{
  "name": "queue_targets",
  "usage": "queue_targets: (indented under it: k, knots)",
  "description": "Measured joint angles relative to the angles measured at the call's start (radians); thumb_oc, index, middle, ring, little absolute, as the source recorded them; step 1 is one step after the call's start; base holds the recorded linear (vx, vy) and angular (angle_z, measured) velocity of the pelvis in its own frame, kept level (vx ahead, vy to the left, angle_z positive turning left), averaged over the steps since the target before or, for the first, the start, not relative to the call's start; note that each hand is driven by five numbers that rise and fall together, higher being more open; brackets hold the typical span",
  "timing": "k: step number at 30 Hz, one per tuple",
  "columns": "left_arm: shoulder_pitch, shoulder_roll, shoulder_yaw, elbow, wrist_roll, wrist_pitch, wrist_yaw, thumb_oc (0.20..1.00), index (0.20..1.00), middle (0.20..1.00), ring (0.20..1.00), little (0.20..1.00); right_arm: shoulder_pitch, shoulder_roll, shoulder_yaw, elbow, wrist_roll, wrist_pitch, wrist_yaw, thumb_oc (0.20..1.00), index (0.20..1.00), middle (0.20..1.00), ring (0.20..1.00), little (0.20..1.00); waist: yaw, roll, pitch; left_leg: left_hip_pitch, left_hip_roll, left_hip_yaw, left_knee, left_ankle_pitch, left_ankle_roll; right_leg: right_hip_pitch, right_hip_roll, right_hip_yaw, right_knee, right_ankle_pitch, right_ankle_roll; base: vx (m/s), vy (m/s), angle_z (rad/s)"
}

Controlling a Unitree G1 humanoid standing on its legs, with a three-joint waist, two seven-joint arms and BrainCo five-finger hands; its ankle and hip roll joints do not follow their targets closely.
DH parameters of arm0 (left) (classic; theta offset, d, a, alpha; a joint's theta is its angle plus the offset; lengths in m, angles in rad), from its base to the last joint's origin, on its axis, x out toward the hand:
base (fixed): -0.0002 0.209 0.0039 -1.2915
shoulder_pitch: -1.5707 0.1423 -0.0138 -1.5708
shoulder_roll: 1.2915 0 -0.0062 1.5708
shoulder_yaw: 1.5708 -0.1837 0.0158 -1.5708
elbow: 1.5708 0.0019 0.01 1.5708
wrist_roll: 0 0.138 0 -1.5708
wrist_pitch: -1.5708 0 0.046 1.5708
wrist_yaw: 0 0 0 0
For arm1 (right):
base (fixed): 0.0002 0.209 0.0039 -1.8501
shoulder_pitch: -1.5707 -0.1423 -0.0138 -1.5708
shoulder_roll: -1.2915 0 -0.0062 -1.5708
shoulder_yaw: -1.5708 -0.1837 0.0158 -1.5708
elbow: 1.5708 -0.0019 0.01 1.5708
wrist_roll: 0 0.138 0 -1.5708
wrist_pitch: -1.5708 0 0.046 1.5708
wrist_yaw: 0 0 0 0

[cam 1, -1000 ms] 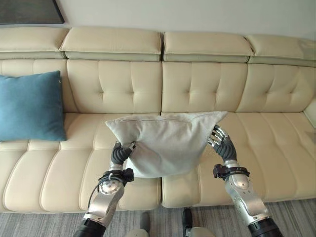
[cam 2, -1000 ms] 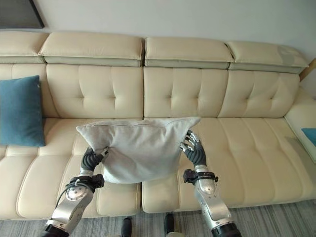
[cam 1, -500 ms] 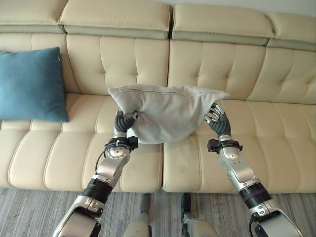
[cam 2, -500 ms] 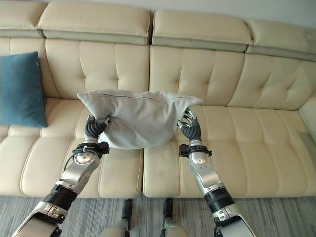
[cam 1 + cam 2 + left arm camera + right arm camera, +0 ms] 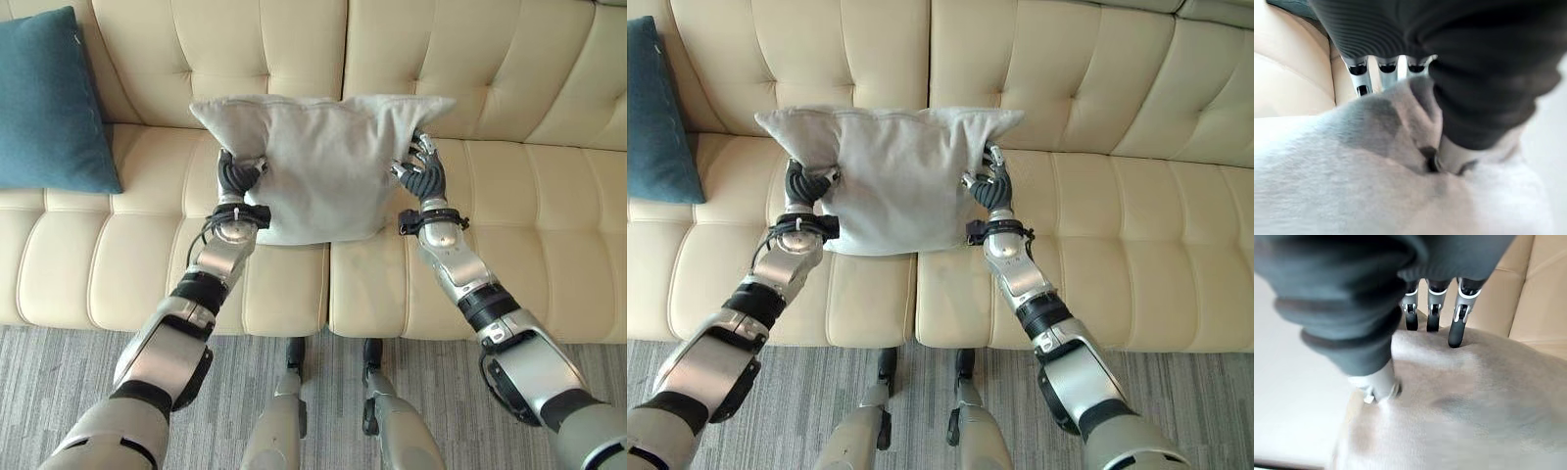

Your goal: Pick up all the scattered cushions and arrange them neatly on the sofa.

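A: Which step is in hand?

B: Placing. The left hand (image 5: 238, 176) pinches the grey cushion (image 5: 318, 162) at one side, thumb dug into the cloth, and the right hand (image 5: 421, 174) clamps the other side the same way. The cushion hangs between them over the sofa (image 5: 509, 78), about where two seat sections meet, its top edge still short of the backrest.

A: And what does the next move call for?

B: I'd say setting its lower edge down on the seat, leaning it upright against the backrest, then letting both hands loosen together so it doesn't tip.

A: How many cushions, left to right?

B: Two: a blue cushion (image 5: 49, 103) already propped at the left, then the grey one in both hands.
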Motion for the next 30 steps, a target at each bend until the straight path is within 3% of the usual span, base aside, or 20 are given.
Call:
queue_targets:
  k: [2,6,8,10,12,16,19,22,23,27,28,30]
  knots:
    - [-0.04,0.003,-0.006,0.06,-0.025,-0.001,-0.02,1.0,1.0,1.0,1.0,1.0,-0.061,-0.033,0.036,0.092,-0.022,0.03,0.004,1.0,1.0,1.0,1.0,1.0,0.001,0.0,0.0,0.001,0.0,0.002,0.0,0.0,0.0,0.001,0.0,0.0,0.0,0.0,0.0,0.0,0.0,0.0]
    - [-0.053,0.035,0.027,0.103,-0.154,0.009,-0.074,1.0,1.0,1.0,1.0,1.0,-0.075,-0.079,-0.03,0.139,-0.023,0.087,-0.004,1.0,1.0,1.0,1.0,1.0,-0.003,-0.002,0.001,0.023,0.0,0.007,0.0,0.0,0.0,0.021,0.0,0.002,0.0,0.0,0.0,0.07,0.048,-0.03]
    - [-0.005,0.034,0.115,0.094,-0.244,0.009,-0.107,1.0,1.0,1.0,1.0,1.0,-0.006,-0.072,-0.165,0.124,0.032,0.096,-0.013,1.0,1.0,1.0,1.0,1.0,-0.005,-0.002,0.001,0.062,0.002,0.011,-0.001,-0.006,0.002,0.057,0.002,0.001,0.0,-0.001,0.002,0.1,0.049,-0.03]
    - [0.183,0.053,0.277,-0.014,-0.388,0.01,-0.128,1.0,1.0,1.0,1.0,1.0,0.202,-0.032,-0.436,0.051,0.192,0.069,-0.062,1.0,1.0,1.0,1.0,1.0,-0.019,-0.005,-0.007,0.149,0.002,0.02,-0.008,-0.037,0.001,0.145,-0.001,0.004,0.0,-0.026,0.01,0.19,0.095,-0.06]
    - [0.248,0.062,0.32,-0.024,-0.405,0.016,-0.128,1.0,1.0,1.0,1.0,1.0,0.28,-0.035,-0.483,0.05,0.253,0.059,-0.083,1.0,1.0,1.0,1.0,1.0,-0.023,-0.004,-0.03,0.155,0.0,0.019,-0.008,-0.054,-0.007,0.149,-0.003,0.007,0.0,-0.037,0.008,0.09,0.051,-0.03]
    - [0.384,0.078,0.343,-0.065,-0.377,0.033,-0.151,1.0,1.0,1.0,1.0,1.0,0.44,-0.043,-0.506,0.049,0.311,0.04,-0.081,1.0,1.0,1.0,1.0,1.0,-0.032,-0.002,-0.104,0.152,0.001,0.019,-0.007,-0.054,-0.005,0.145,-0.002,0.007,0.0,-0.036,0.006,0.05,0.064,-0.02]
    - [0.618,0.123,0.391,-0.303,-0.254,0.036,-0.19,1.0,1.0,1.0,1.0,1.0,0.618,-0.044,-0.526,-0.116,0.296,0.029,-0.016,1.0,1.0,1.0,1.0,1.0,-0.033,-0.001,-0.119,0.2,0.001,0.035,-0.008,-0.057,0.007,0.186,-0.002,0.011,0.0,-0.037,0.006,0.0,0.045,-0.11]
    - [0.726,0.129,0.408,-0.331,-0.163,0.047,-0.203,1.0,1.0,1.0,1.0,1.0,0.716,-0.044,-0.535,-0.131,0.277,0.041,0.03,1.0,1.0,1.0,1.0,1.0,-0.029,-0.002,-0.156,0.22,-0.003,0.039,-0.008,-0.068,0.009,0.205,-0.005,0.016,0.0,-0.048,0.009,-0.03,0.065,-0.05]
    - [0.833,0.11,0.469,-0.448,-0.107,0.045,-0.221,1.0,1.0,1.0,1.0,1.0,0.796,-0.043,-0.533,-0.23,0.243,0.044,0.081,1.0,1.0,1.0,1.0,1.0,-0.03,-0.004,-0.162,0.23,-0.002,0.04,-0.008,-0.073,0.01,0.214,-0.006,0.02,0.0,-0.05,0.011,-0.02,0.046,-0.06]
    - [1.02,0.025,0.537,-0.491,-0.051,0.05,-0.246,1.0,1.0,1.0,1.0,1.0,0.967,-0.044,-0.534,-0.311,0.132,0.074,0.169,1.0,1.0,1.0,1.0,1.0,-0.024,-0.01,-0.205,0.248,-0.004,0.041,-0.008,-0.083,0.002,0.231,-0.007,0.028,-0.001,-0.056,0.015,-0.09,0.085,-0.02]
    - [1.078,-0.028,0.534,-0.49,-0.018,0.054,-0.268,1.0,1.0,1.0,1.0,1.0,1.042,-0.043,-0.531,-0.356,0.045,0.084,0.213,1.0,1.0,1.0,1.0,1.0,-0.019,-0.02,-0.212,0.25,-0.006,0.043,-0.008,-0.083,0.003,0.232,-0.007,0.026,0.0,-0.058,0.016,-0.2,0.099,0.0]
    - [1.103,-0.054,0.504,-0.47,-0.003,0.073,-0.284,1.0,1.0,1.0,1.0,1.0,1.066,-0.039,-0.526,-0.347,-0.012,0.1,0.24,1.0,1.0,1.0,1.0,1.0,-0.017,-0.028,-0.219,0.245,-0.007,0.042,-0.008,-0.084,0.01,0.226,-0.009,0.031,-0.001,-0.067,0.028,-0.19,0.042,-0.02]
